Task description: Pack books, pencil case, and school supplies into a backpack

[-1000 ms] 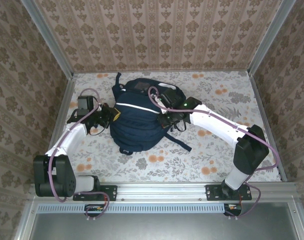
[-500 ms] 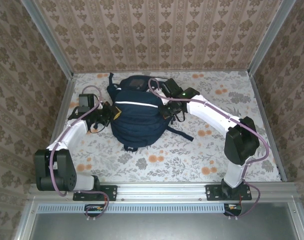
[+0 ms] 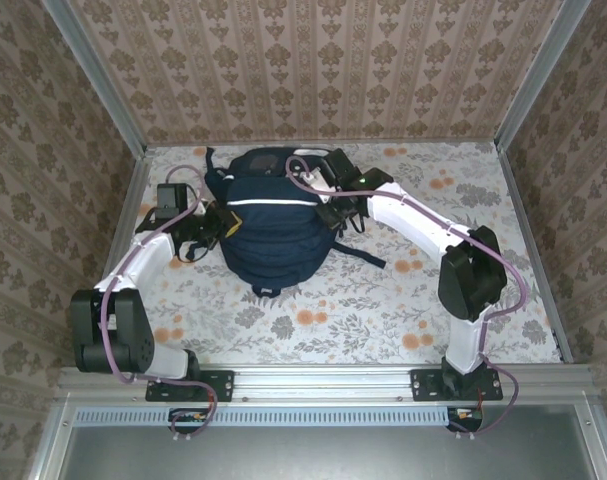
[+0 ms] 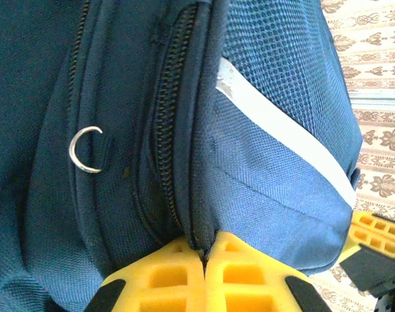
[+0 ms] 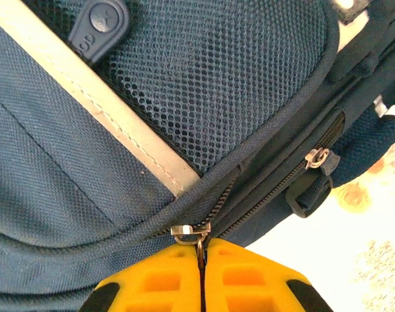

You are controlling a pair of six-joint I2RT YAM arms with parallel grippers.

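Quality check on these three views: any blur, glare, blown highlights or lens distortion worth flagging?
Top external: even soft light, sharp, room walls splay outward from the wide lens. Left wrist: backpack weave crisp, its white stripe near blown out, right hand at the frame edge slightly soft. Right wrist: mesh and zipper pull sharp, table at lower right overexposed.

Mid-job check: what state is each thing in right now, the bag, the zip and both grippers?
backpack, lying down, gripped on both sides.
left gripper, shut on the backpack's seam beside a zip.
right gripper, shut on the zip pull.
zip slider, at the right fingertips; how far the zip is closed, cannot tell.
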